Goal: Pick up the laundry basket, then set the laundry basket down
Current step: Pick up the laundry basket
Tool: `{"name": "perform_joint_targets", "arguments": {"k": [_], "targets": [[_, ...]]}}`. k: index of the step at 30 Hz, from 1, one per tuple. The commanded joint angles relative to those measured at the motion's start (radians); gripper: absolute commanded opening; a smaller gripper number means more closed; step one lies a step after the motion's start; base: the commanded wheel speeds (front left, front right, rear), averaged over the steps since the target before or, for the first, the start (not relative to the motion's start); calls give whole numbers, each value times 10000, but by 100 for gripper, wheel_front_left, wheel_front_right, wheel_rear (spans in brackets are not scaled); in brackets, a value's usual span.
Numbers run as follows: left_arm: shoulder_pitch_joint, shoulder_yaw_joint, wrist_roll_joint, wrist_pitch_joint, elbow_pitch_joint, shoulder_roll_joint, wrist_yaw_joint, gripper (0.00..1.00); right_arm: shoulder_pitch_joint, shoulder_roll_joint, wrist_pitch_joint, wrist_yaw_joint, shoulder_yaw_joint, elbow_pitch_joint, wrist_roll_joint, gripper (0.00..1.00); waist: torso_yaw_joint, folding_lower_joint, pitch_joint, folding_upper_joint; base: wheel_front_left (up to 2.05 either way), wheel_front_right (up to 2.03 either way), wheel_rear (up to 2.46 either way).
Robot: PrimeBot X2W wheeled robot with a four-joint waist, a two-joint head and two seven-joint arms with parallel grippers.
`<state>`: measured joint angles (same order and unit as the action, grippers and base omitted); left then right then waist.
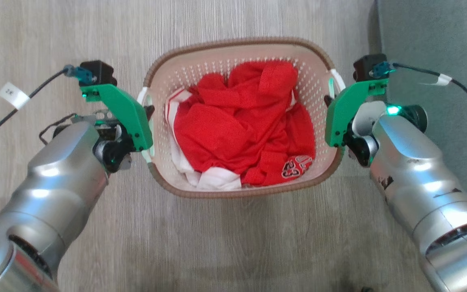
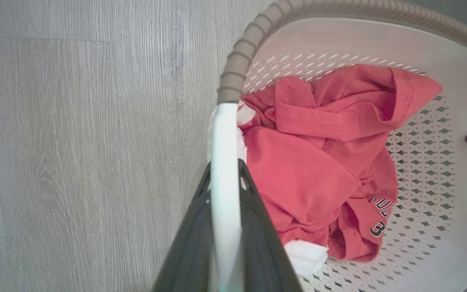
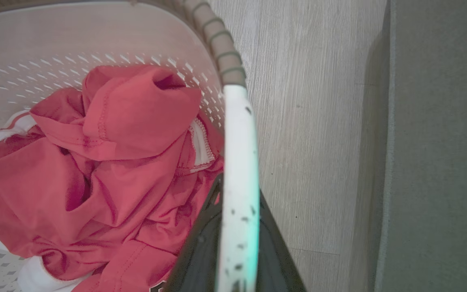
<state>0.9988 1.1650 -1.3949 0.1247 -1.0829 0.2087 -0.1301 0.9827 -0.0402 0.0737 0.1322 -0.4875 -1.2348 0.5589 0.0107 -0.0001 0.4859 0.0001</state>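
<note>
Grasp made: left hand point(image 2: 224, 168) and right hand point(image 3: 237, 188) clamped on the laundry basket point(image 1: 233, 44) handles point(image 2: 225, 134) — next, move both level, together.

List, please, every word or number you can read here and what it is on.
"2R", as best it reads: white tag on the black cable.
"3" under letters ending "OL": print on the red shirt in the laundry basket; folds hide the rest.
Nothing else is readable.
</note>
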Motion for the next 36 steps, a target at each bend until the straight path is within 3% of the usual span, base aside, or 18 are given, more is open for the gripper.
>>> {"name": "perform_joint_targets", "arguments": {"k": [1,36], "targets": [[345,-267,-180,-33,-57,642,-6,0,-303,-101,125,-15,-126,-57,62,0,-34,1,-377,-1,0,0,0],[-1340,40,-1037,1530,-748,456,-6,0,-1991,-101,2575,-15,-487,-553,1051,0,-28,1,-4222,-1,0,0,0]]}}
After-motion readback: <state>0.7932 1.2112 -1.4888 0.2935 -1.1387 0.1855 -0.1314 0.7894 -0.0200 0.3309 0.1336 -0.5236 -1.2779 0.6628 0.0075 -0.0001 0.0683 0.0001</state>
